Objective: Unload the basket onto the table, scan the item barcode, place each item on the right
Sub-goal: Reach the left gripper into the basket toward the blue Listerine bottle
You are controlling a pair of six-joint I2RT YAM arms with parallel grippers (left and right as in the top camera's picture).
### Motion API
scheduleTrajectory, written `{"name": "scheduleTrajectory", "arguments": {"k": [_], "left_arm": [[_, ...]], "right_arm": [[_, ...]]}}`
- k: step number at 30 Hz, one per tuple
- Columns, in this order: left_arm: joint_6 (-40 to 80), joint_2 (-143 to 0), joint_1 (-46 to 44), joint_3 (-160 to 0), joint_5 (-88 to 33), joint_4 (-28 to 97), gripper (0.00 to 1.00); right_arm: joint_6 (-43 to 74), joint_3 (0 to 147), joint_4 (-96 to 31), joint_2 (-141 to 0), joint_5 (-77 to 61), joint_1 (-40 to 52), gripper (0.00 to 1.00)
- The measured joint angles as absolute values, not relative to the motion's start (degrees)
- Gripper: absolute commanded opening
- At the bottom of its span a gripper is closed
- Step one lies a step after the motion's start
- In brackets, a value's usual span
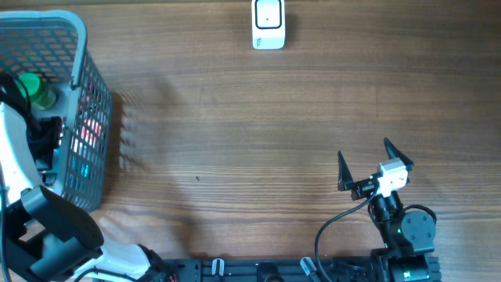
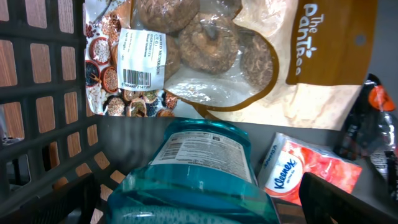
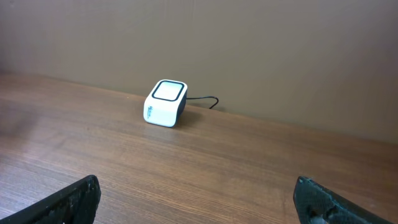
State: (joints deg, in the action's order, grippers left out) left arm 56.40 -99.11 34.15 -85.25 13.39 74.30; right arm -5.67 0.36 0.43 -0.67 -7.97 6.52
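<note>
My left gripper [image 2: 199, 208] is down inside the grey basket [image 1: 78, 47], open. Its fingers [image 2: 333, 199] straddle a blue liquid bottle [image 2: 199, 168] with a small gap on each side. Behind the bottle lies a clear bag of dried mushrooms [image 2: 249, 56] with a white barcode label [image 2: 140, 59]. A Kleenex pack [image 2: 298, 168] lies to the right. The white scanner [image 1: 268, 23] sits at the table's far edge, also in the right wrist view as the scanner [image 3: 165, 103]. My right gripper [image 1: 364, 150] hovers open over bare table at the front right.
A dark bottle with an orange label [image 2: 373, 124] lies at the basket's right side. A green-capped item [image 1: 35, 90] shows in the basket from above. The scanner's black cable [image 3: 205, 99] runs off behind it. The basket wall [image 2: 43, 93] stands close on the left.
</note>
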Motion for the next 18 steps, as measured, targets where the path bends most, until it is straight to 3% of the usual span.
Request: {"name": "scheduleTrajectory", "arguments": {"k": [6, 8, 18], "left_arm": [[56.23, -99.09, 34.15, -82.81, 13.21, 72.03, 1.00], [56.21, -99.09, 34.15, -82.81, 13.21, 71.92, 0.92], [56.01, -98.65, 34.26, -82.76, 10.39, 71.99, 0.83]], "right_arm": [[-5.67, 0.36, 0.43, -0.67, -7.97, 6.52, 1.00], [-5.67, 0.36, 0.43, -0.67, -7.97, 6.52, 1.00], [-5.67, 0.36, 0.43, -0.67, -7.97, 6.52, 1.00]]}}
